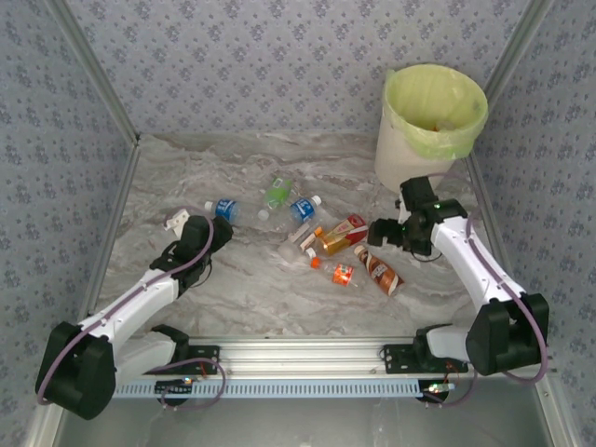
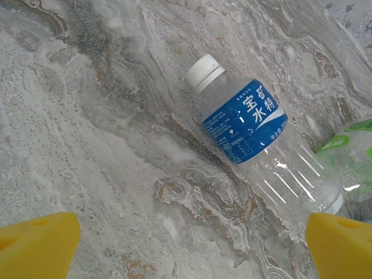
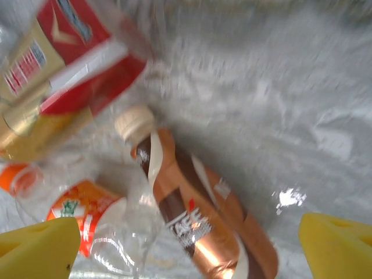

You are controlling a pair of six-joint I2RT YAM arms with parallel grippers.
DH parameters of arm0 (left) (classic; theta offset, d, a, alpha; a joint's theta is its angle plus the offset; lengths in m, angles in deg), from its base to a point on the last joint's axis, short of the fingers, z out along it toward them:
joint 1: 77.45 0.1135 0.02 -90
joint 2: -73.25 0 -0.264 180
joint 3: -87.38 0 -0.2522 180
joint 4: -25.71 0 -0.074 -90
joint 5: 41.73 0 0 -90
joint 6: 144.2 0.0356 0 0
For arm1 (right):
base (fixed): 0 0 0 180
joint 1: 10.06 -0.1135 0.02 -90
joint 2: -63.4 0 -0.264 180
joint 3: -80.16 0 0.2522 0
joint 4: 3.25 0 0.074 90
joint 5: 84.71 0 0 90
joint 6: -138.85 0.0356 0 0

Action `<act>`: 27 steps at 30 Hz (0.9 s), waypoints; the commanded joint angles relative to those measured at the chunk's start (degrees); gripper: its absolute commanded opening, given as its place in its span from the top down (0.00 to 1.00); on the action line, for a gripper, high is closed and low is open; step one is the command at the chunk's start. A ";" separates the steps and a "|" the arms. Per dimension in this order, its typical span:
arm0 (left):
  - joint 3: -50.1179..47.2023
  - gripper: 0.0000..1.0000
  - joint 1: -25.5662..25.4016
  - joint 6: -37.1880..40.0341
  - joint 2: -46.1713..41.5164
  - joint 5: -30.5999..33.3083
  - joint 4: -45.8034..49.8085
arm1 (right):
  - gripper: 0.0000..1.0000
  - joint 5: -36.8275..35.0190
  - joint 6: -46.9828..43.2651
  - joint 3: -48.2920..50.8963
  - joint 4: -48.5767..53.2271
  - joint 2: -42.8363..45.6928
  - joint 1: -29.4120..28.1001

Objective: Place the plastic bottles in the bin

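Both grippers spread wide, empty, over plastic bottles on a marble-patterned table [image 1: 242,298].
Left gripper [image 2: 186,256]: yellow pads apart; clear ribbed blue-label bottle [image 2: 250,122], white cap, lies just ahead, untouched. Right gripper [image 3: 186,250]: pads apart above glossy brown-label bottle [image 3: 192,197]. Bag-lined round bin [image 1: 402,154]: far right corner.

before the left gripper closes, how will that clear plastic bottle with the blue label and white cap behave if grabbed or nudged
The clear blue-labelled plastic bottle looks empty, so probably light and apt to dent when squeezed. Lying on its side on the marbled table, it would likely roll if nudged.
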 commanded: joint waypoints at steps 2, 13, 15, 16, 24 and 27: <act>0.89 0.01 0.35 -1.17 0.55 0.55 -0.57 | 0.03 2.94 6.26 3.61 3.40 -0.52 -2.76; 0.23 0.01 0.35 -1.56 1.23 0.61 -1.52 | 0.05 -3.13 9.77 8.93 -0.44 -4.68 -7.73; 0.10 0.01 0.40 -1.65 1.27 0.79 -1.40 | 0.05 -1.49 10.71 10.26 -2.51 -5.11 -7.90; 0.03 0.01 0.35 -1.74 1.25 0.79 -1.41 | 0.06 -1.29 11.16 10.91 -3.41 -5.33 -7.82; 0.01 0.00 0.36 -1.83 1.10 0.85 -1.06 | 0.06 -7.53 15.40 12.52 -4.14 -7.30 -7.61; -0.16 0.01 0.35 -1.98 1.01 0.99 -0.97 | 0.11 -7.22 17.20 13.89 -6.95 -6.96 -6.73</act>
